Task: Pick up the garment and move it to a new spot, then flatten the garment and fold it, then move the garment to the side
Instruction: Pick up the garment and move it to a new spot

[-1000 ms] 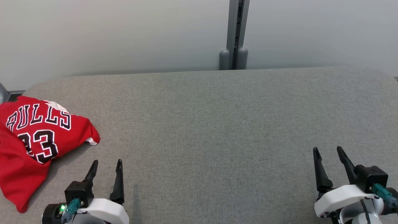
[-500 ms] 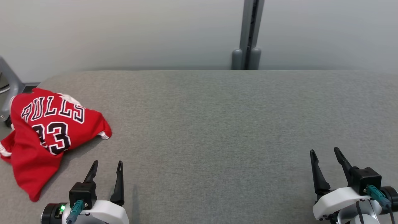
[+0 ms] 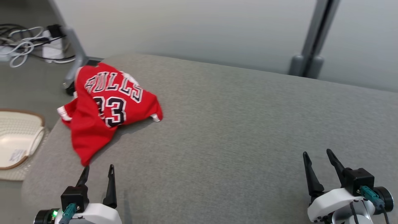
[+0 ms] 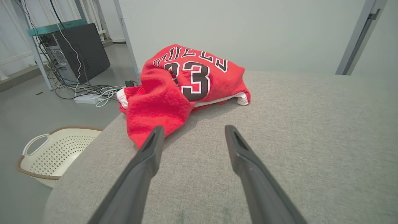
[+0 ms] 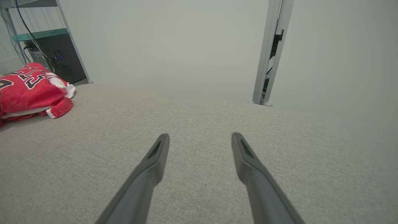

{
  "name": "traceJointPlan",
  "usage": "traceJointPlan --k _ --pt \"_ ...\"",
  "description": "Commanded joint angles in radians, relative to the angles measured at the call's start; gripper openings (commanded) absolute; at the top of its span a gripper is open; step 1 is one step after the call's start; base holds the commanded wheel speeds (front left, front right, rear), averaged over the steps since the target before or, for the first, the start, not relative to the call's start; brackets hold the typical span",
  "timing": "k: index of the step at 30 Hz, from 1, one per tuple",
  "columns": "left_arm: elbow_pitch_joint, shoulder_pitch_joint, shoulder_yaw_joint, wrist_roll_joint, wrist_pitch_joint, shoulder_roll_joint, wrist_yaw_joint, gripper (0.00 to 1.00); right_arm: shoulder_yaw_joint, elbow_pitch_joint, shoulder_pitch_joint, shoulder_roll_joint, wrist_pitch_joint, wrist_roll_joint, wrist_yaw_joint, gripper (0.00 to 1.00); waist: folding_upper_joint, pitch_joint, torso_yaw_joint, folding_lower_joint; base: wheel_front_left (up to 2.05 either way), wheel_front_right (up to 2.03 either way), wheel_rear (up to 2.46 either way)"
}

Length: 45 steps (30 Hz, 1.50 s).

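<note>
The garment (image 3: 105, 105) is a red jersey with black-and-white letters and the number 23, lying crumpled near the left end of the grey padded table (image 3: 236, 124). One of its corners hangs over the table's left edge. My left gripper (image 3: 98, 169) stands open at the lower left, just short of the jersey's near tip; in the left wrist view the garment (image 4: 183, 84) lies ahead of the left gripper (image 4: 192, 130). My right gripper (image 3: 317, 154) is open and empty at the lower right, far from the garment (image 5: 31, 90), with the right gripper (image 5: 200, 137) above bare table.
A cream perforated laundry basket (image 3: 18, 137) stands on the floor left of the table, also the basket (image 4: 53, 152) in the left wrist view. Cables and a power strip (image 3: 25, 46) lie on the floor behind it. A grey post (image 3: 311, 40) rises behind the table's far edge.
The head camera has turned to the left, so the jersey, basket and floor cables now sit further into view. Neither gripper has changed its opening, and the garment lies as before.
</note>
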Motion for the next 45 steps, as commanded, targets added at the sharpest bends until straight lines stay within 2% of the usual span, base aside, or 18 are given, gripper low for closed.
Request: traceJointPlan --k 1,9,17,22,28,35,45 --pt "-0.001 0.009 0.008 0.005 -0.002 0.004 0.006 1.0 -0.001 0.002 -0.009 -0.008 -0.005 0.008 0.0 1.0 0.0 -0.003 0.059 0.0 0.0 0.0 0.0" --pt "0.015 0.017 0.04 -0.003 -0.002 0.005 0.008 1.0 0.015 0.013 -0.01 -0.008 -0.005 0.01 0.0 1.0 0.0 0.009 0.15 0.0 0.0 0.0 0.0" --pt "0.034 -0.001 0.056 -0.014 -0.002 0.003 -0.005 1.0 0.032 0.012 -0.024 -0.008 -0.005 -0.001 0.0 1.0 0.0 0.035 0.153 0.0 0.0 0.0 0.0" --pt "0.065 -0.047 0.079 -0.033 -0.002 0.003 -0.025 1.0 0.046 0.014 -0.045 -0.009 -0.005 -0.024 0.0 1.0 0.0 0.077 0.121 0.0 0.0 0.0 0.0" --pt "0.127 -0.166 0.086 -0.033 -0.002 0.023 -0.063 1.0 0.06 0.009 -0.078 -0.039 -0.005 -0.035 0.0 1.0 0.0 0.153 0.071 0.0 0.0 0.0 0.0" --pt "0.247 -0.381 0.098 -0.047 -0.001 0.096 -0.095 1.0 0.088 0.014 -0.12 -0.086 -0.005 -0.023 0.0 1.0 0.0 0.254 0.015 0.0 0.0 0.0 0.0" --pt "0.505 -0.651 0.033 -0.04 0.014 0.194 -0.126 1.0 0.113 0.036 -0.145 -0.122 -0.002 0.004 0.0 1.0 0.0 0.345 -0.047 0.0 0.0 0.0 0.0"
